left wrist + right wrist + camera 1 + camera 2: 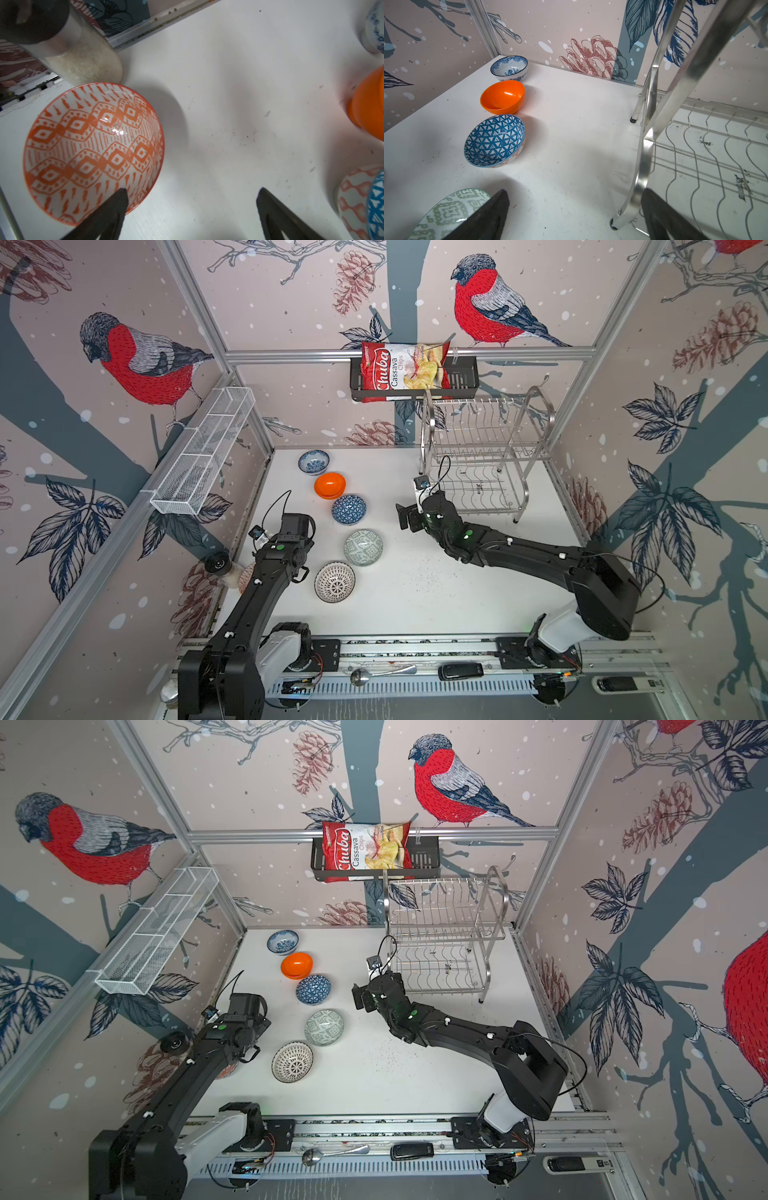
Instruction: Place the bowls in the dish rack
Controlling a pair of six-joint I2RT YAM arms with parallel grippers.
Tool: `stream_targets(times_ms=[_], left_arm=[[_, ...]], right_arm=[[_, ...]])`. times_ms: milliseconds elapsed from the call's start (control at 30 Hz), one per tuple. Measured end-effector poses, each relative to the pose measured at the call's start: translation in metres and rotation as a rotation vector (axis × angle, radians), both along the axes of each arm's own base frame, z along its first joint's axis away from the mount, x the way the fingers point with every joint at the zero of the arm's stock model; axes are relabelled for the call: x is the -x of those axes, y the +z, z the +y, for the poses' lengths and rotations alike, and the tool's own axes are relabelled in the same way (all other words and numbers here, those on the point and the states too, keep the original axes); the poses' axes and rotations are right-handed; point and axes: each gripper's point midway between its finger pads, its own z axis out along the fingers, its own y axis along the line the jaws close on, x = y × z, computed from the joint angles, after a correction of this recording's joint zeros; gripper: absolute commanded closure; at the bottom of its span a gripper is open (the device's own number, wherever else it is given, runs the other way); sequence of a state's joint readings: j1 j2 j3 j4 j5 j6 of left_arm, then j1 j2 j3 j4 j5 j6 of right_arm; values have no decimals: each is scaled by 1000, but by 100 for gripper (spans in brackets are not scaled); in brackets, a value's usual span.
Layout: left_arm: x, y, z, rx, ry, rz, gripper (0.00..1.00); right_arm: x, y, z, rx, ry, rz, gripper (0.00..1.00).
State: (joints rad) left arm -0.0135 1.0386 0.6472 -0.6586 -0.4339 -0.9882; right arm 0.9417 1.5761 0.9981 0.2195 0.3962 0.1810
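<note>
White tabletop (415, 597): left fingers (108, 216) and right fingers (483, 218) gape empty; dish rack (644, 158) crowds the right.

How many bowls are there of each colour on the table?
Blue-patterned: 2, the floral bowl and the triangle bowl
Orange: 2, the plain orange bowl and the orange-patterned bowl
Grey-green: 1, the geometric bowl
Black-dotted white: 1, the dotted bowl
Total: 6

We see walls (291, 302) with big red birds (486, 306) and pine cones (353, 281), shiny metal bars (291, 356), and a white speckled surface (415, 593).
</note>
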Motion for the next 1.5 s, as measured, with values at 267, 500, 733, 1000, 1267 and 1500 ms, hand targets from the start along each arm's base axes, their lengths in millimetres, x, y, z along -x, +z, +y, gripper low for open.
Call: stream_targets(times_ms=[267, 500, 733, 1000, 1267, 1500], left_arm=[[7, -27, 13, 66, 76, 120, 3], [1, -32, 16, 88, 66, 131, 14], [-1, -39, 19, 91, 52, 138, 27], [-6, -39, 24, 84, 58, 122, 42], [-8, -38, 25, 78, 48, 120, 43], [-7, -41, 25, 84, 45, 134, 49]], right_arm=[[-15, 2, -1, 5, -34, 0, 0], [-18, -2, 4, 10, -35, 8, 0], [-18, -8, 2, 24, -41, 17, 0], [-18, -7, -1, 27, -51, 13, 0], [-20, -10, -6, 38, -69, 8, 0], [-23, -9, -12, 40, -90, 0, 0]])
